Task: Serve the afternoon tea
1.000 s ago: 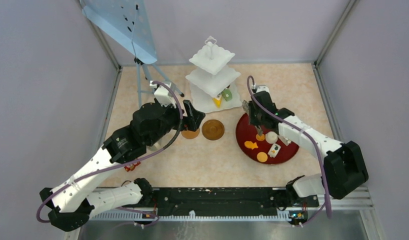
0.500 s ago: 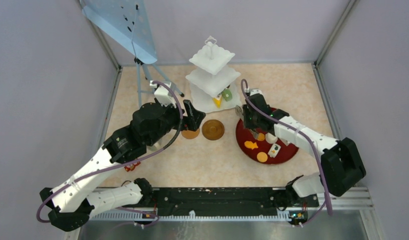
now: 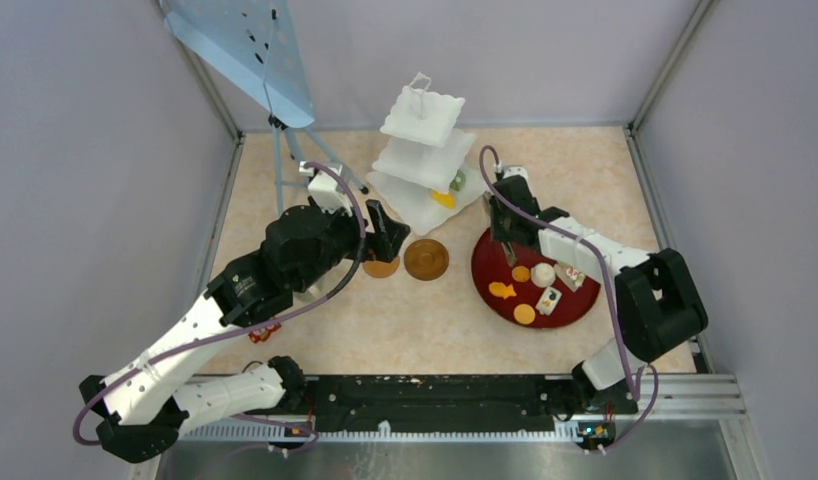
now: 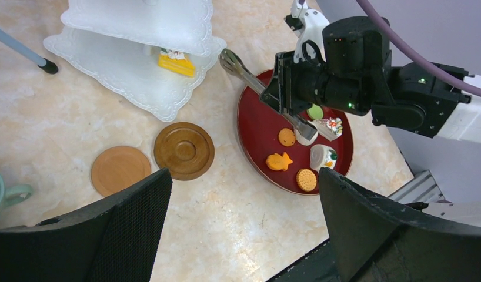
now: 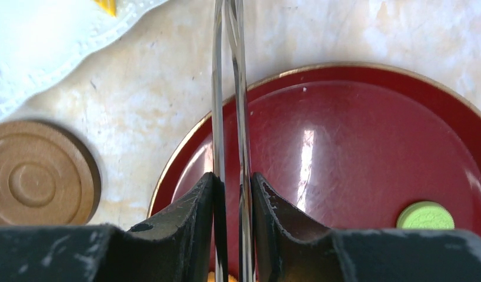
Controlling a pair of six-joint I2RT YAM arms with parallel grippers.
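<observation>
Right gripper (image 5: 232, 191) is clamped on the long metal tongs (image 5: 229, 70), long axis pointing past the rim of the dark-red round tray (image 4: 259, 138) at the white tiered stand (image 4: 126, 64). Orange toy fish (image 4: 278, 161) sits on that tray, on the near side of the grip. Left gripper (image 4: 244, 176) hangs farther off, jaws spread wide.

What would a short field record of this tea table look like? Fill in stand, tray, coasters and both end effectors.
stand: white three-tier stand, yellow wedge on its lowest tier
tray: dark-red round tray holding orange fish, two orange discs, green round
coasters: two wooden coasters, side by side, nothing on them
left end effector: open, empty
right end effector: shut on metal tongs
</observation>
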